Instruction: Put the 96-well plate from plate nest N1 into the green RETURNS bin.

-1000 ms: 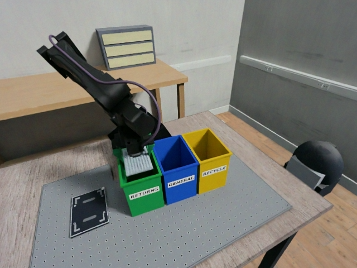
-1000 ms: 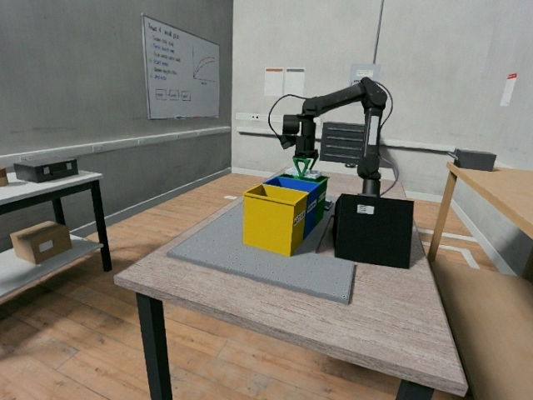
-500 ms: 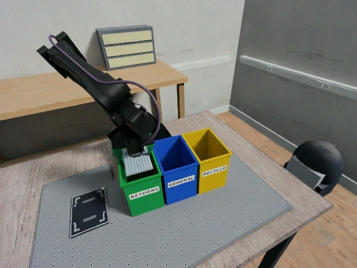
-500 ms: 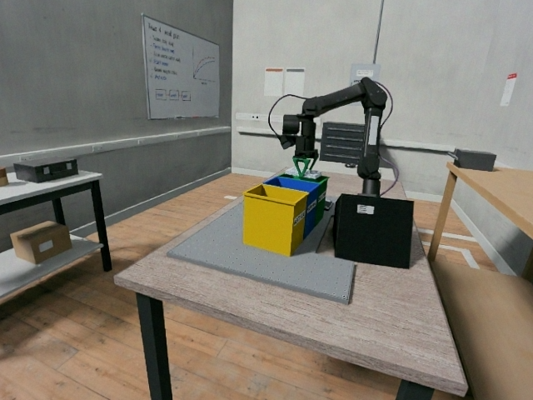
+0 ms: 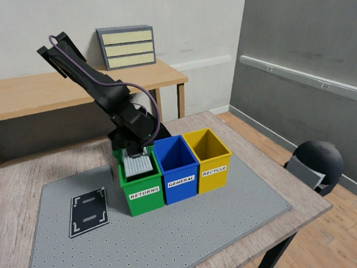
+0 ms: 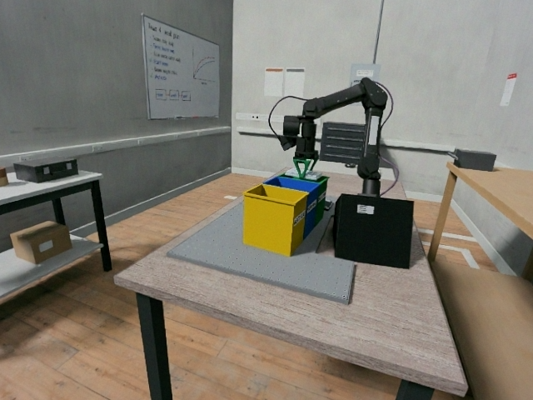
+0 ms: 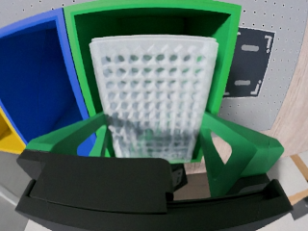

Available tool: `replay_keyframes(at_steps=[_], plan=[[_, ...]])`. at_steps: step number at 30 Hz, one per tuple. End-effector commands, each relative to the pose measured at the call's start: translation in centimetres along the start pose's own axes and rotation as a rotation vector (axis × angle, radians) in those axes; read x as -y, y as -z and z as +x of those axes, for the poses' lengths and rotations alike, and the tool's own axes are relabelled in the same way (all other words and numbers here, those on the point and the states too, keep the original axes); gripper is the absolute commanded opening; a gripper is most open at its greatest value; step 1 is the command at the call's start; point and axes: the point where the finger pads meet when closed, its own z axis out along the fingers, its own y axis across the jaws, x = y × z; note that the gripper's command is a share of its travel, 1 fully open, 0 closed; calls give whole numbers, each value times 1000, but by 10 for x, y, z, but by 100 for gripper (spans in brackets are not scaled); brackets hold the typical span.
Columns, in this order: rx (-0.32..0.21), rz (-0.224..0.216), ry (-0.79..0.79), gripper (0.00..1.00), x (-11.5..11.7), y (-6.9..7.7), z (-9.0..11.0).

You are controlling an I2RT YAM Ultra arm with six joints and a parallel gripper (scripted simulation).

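Observation:
My gripper [image 7: 154, 115] has green fingers shut on the near end of the white 96-well plate [image 7: 154, 91]. It holds the plate just above the open top of the green bin labelled RETURNS [image 5: 141, 181]. In the top view the plate [image 5: 136, 164] hangs over the bin's opening, under the gripper [image 5: 133, 149]. In the exterior view the gripper [image 6: 303, 165] and plate [image 6: 301, 171] sit right above the green bin [image 6: 321, 196]. The black plate nest N1 [image 5: 88, 211] lies bare on the grey board to the left. All three bins stand upright.
The blue GENERAL bin [image 5: 176, 170] touches the green bin on its right, and the yellow RECYCLE bin [image 5: 208, 159] stands beyond it. A black box [image 6: 372, 229] sits by the arm's base. A dark helmet [image 5: 317, 166] lies off the table's right edge.

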Motion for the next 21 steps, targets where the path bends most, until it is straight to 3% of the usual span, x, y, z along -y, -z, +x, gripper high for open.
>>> replay_keyframes(at_steps=[1, 6, 14, 21], plan=[[25, 1, 3, 0, -1, -2, -6], [-3, 10, 22, 0, -3, -10, -1], [29, -2, -3, 0, 0, -8, -6], [22, 0, -2, 0, -2, -14, -6]])
